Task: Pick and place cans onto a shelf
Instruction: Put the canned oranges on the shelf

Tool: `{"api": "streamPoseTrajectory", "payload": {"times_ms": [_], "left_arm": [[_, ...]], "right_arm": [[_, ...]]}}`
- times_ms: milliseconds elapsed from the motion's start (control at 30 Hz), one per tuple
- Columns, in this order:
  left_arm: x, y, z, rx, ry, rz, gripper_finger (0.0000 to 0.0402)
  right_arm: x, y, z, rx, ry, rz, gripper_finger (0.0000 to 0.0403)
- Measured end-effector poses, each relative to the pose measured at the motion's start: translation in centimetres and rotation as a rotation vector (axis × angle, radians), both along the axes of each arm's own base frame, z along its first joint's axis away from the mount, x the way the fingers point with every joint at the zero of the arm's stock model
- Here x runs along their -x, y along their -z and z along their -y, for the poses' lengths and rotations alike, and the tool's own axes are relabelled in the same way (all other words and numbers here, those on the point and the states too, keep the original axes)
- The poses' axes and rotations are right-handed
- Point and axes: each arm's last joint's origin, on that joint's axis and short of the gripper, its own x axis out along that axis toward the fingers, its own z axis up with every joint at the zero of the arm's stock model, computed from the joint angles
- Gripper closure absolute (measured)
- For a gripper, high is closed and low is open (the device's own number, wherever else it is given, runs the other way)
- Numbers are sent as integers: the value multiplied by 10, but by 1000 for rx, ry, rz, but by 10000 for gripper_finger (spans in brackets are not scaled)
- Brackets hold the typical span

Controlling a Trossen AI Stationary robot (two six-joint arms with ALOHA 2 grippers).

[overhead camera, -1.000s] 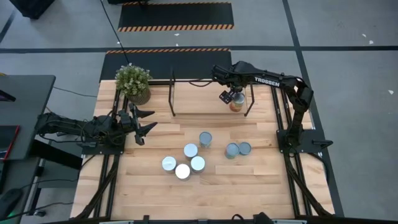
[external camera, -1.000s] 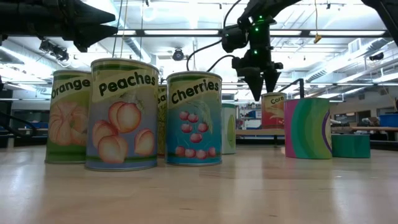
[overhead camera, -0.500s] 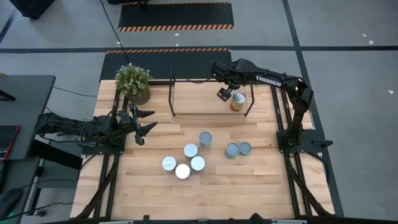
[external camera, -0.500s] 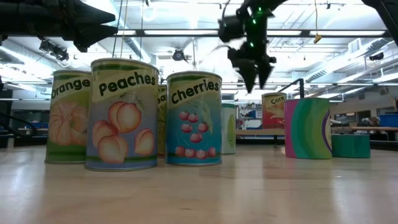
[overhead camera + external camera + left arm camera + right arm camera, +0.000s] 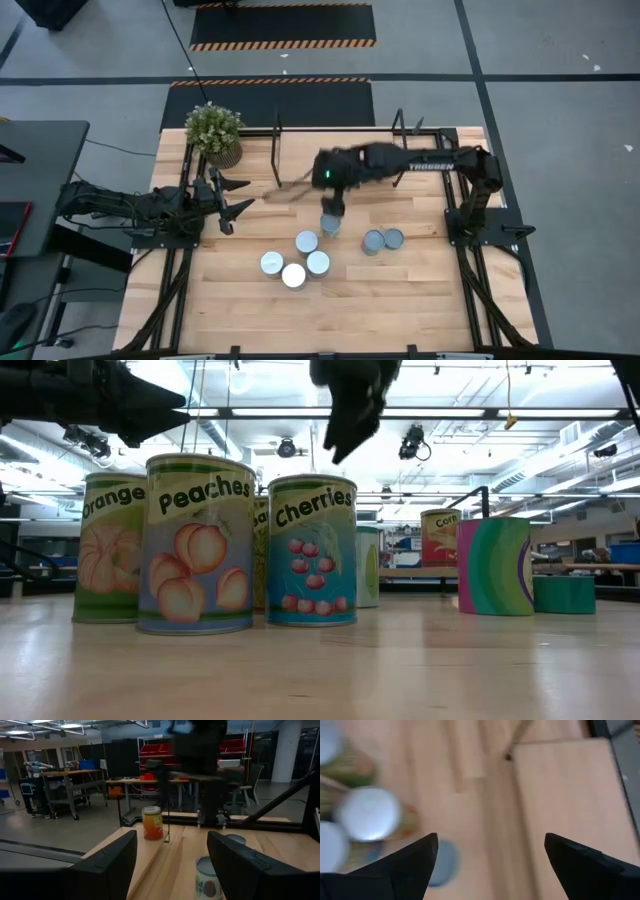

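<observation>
My right gripper (image 5: 331, 205) (image 5: 490, 862) is open and empty, pointing down, above the blue-sided can (image 5: 330, 224) at the far side of the cluster of cans (image 5: 300, 258) in the middle of the table. Two more cans (image 5: 383, 239) stand to the right. The shelf (image 5: 300, 155) lies at the table's far side, partly under the right arm. One can (image 5: 152, 823) (image 5: 438, 537) stands upright on it by the right black end frame. My left gripper (image 5: 228, 200) (image 5: 172, 865) is open and empty at the table's left.
A potted plant (image 5: 213, 132) stands at the far left corner, beside the shelf's left end frame (image 5: 277, 150). The shelf board left of the placed can is bare. Bare tabletop lies near the front edge (image 5: 330, 320).
My right gripper has risen from beside the can on the shelf and swung fast toward the table's left and near edge, and now hangs over the cans in the middle. The can on the shelf has stayed upright where it was.
</observation>
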Motion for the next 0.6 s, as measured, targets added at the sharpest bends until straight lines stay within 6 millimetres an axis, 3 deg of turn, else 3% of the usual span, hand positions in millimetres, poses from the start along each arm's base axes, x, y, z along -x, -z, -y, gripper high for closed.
{"api": "streamPoseTrajectory", "payload": {"times_ms": [200, 367, 600], "left_arm": [[0, 0, 0, 24, 3, 9, 155], [0, 0, 1, 47, 38, 15, 155], [-2, 8, 5, 92, 188, -54, 155]], "right_arm": [[-3, 13, -58, -51, -53, 42, 29], [-7, 28, -94, -40, -48, 42, 29], [-17, 45, -111, -44, -50, 45, 29]]}}
